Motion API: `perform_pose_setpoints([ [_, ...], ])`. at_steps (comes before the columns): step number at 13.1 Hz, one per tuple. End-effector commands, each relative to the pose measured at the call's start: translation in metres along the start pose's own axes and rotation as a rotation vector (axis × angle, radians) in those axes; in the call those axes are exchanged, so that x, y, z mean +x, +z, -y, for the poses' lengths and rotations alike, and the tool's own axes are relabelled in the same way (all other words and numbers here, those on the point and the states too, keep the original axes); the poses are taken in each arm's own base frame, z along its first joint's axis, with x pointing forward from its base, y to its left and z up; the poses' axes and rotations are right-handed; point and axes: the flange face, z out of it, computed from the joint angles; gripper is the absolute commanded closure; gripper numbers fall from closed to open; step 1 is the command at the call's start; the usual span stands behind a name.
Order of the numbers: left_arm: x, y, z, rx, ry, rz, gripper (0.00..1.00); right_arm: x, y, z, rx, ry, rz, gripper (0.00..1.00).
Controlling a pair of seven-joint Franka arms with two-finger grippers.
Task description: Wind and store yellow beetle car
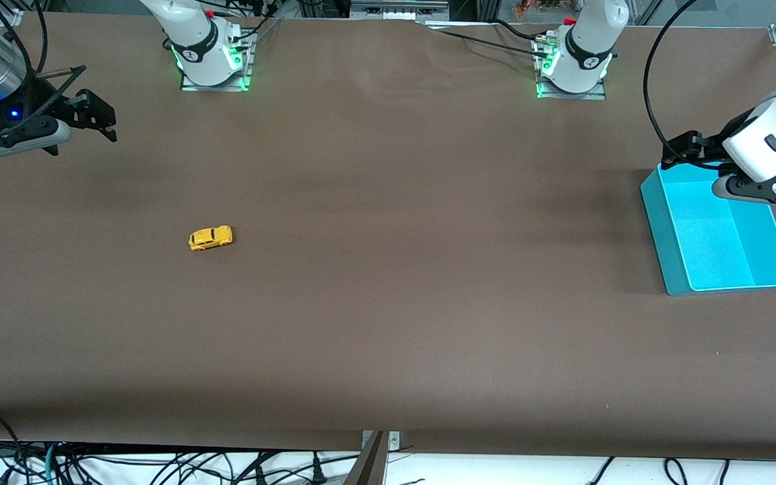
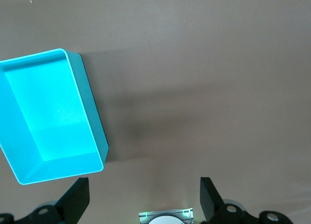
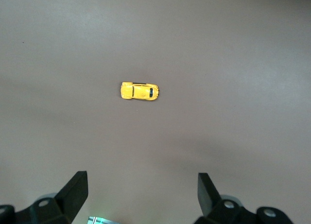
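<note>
The yellow beetle car [image 1: 211, 238] stands alone on the brown table toward the right arm's end; the right wrist view shows the car [image 3: 139, 91] from above. My right gripper [image 1: 97, 118] hangs open and empty in the air at that end of the table, apart from the car; its two dark fingers [image 3: 75, 192] stand wide apart. Over the rim of a turquoise bin [image 1: 718, 232] at the left arm's end, my left gripper [image 1: 681, 151] is open and holds nothing. The bin [image 2: 48, 114] looks empty in the left wrist view.
The right arm's base [image 1: 209, 50] and the left arm's base [image 1: 573, 64] stand along the table's edge farthest from the front camera. Cables hang below the table's near edge [image 1: 159, 465].
</note>
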Motion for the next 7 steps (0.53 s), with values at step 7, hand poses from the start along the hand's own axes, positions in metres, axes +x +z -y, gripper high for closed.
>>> perform_pose_setpoints([
  [7, 0.0026, -0.0047, 0.0057, 0.021, 0.016, -0.004, 0.00, -0.0014, -0.0023, -0.0094, 0.019, 0.015, -0.001, 0.00],
])
